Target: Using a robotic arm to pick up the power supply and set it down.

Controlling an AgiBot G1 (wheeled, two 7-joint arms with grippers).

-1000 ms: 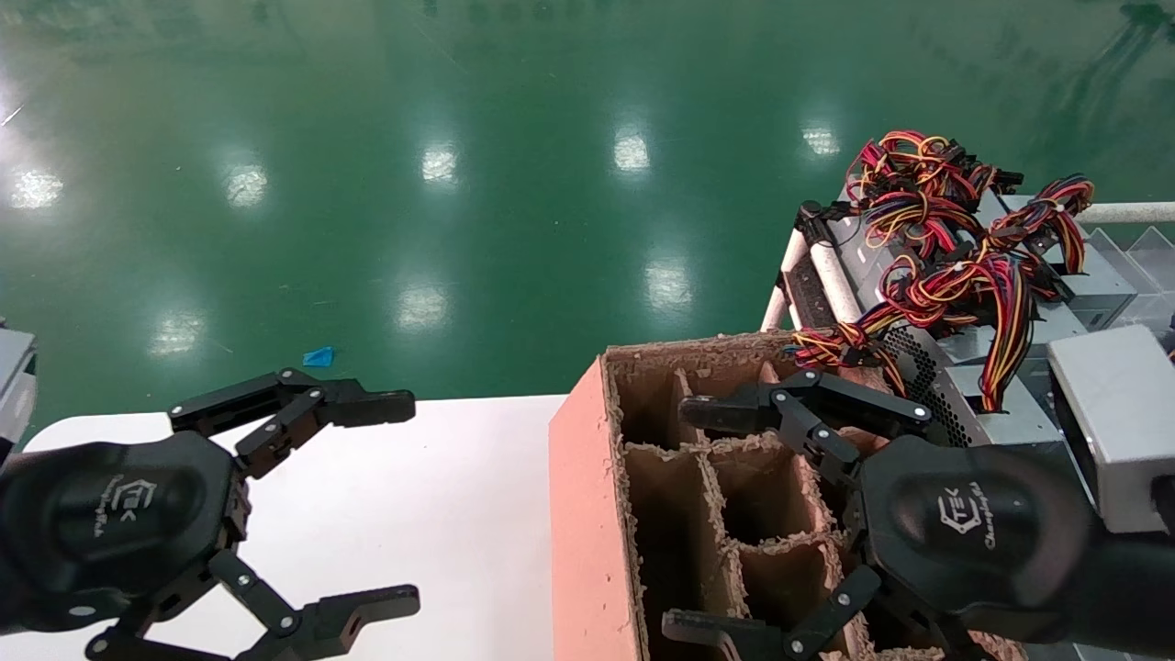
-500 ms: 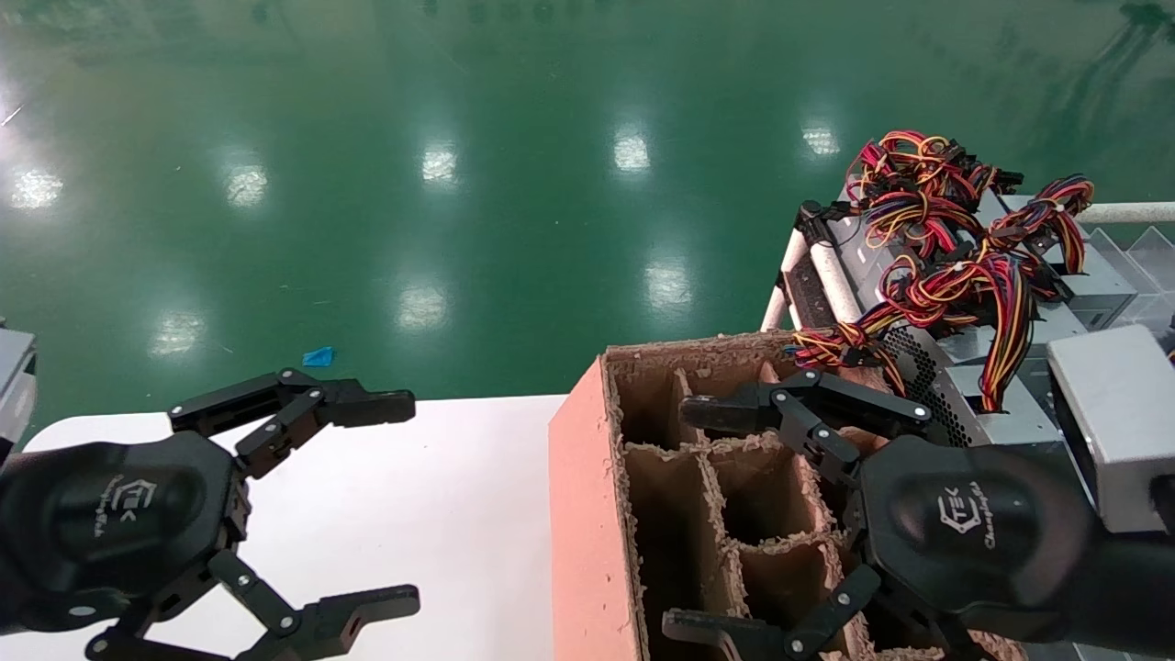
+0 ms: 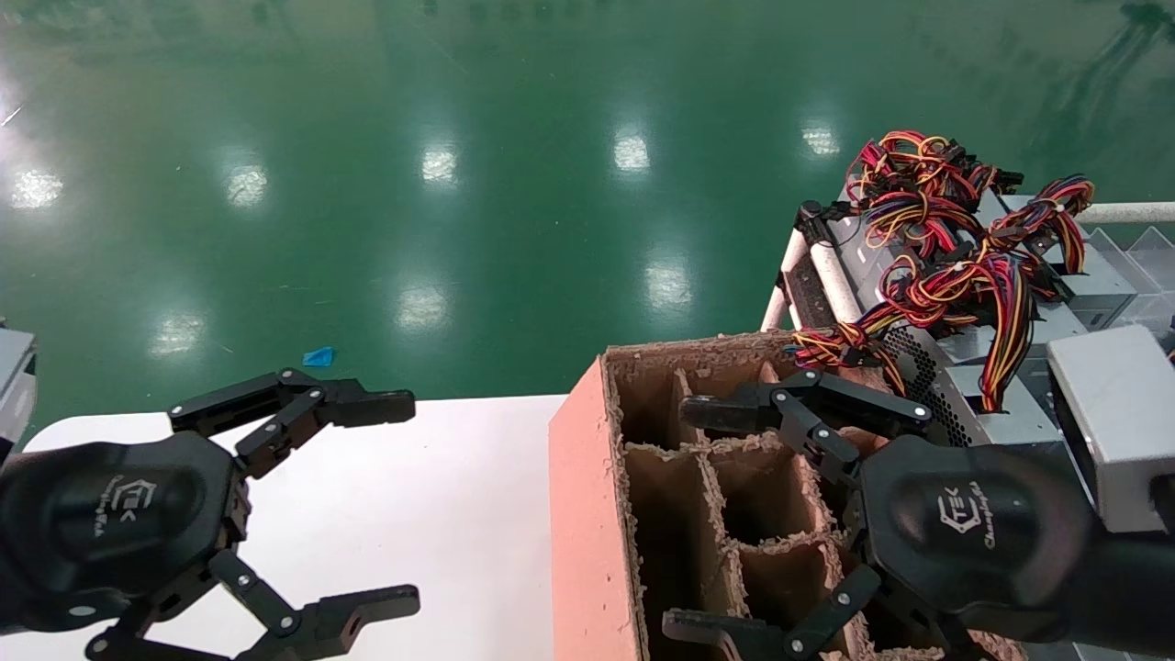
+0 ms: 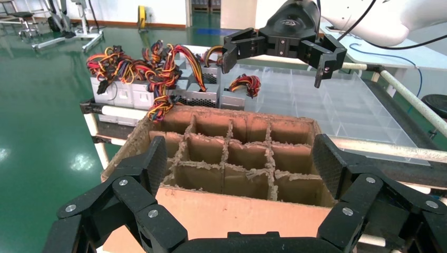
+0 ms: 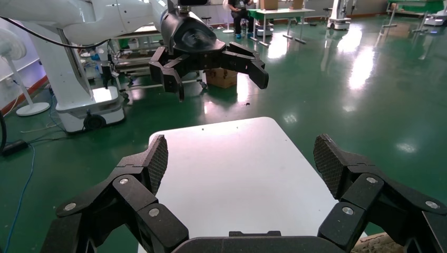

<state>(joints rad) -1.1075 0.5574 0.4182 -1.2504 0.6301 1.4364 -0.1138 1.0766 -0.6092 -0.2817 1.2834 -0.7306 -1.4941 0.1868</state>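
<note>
Two grippers hover with fingers spread wide and nothing held. The left gripper hangs over the white surface; the right gripper hangs over the one pinkish-brown cardboard box, above its divider cells. The power supply nearest the right gripper lies on a rack just right of the box, untouched, among several like units whose exact count the tangled wire bundles hide.
</note>
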